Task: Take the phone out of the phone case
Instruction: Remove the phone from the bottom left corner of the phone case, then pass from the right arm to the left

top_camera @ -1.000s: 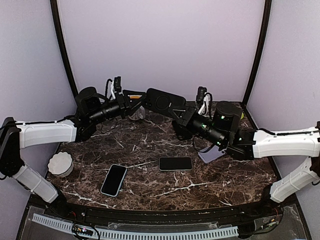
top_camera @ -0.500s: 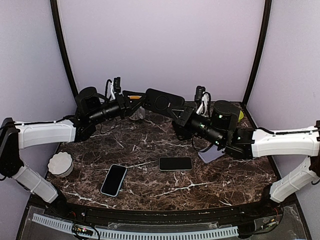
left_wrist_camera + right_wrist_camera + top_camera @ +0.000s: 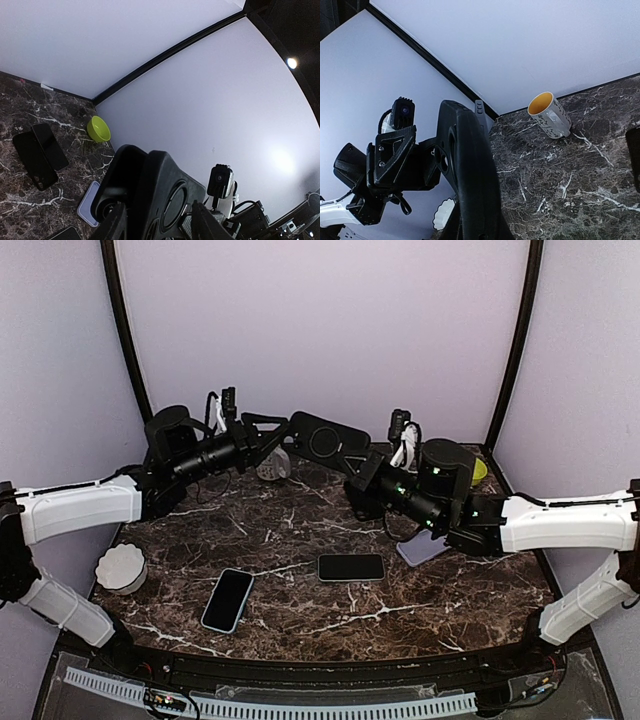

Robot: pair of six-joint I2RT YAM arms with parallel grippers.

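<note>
Between the two grippers, lifted clear of the table (image 3: 300, 525), the black phone case (image 3: 325, 442) shows its ringed back; whether a phone sits inside cannot be told. The left gripper (image 3: 278, 436) is partly open at one end and the right gripper (image 3: 354, 463) pinches the other. A mug (image 3: 270, 469) stands beneath the left gripper.

The desk (image 3: 450, 590) is dark brown marble with white veins. The phone case (image 3: 325, 440) is black, the bowl (image 3: 98, 129) lime green, the mug (image 3: 549, 116) speckled white, yellow inside.
</note>
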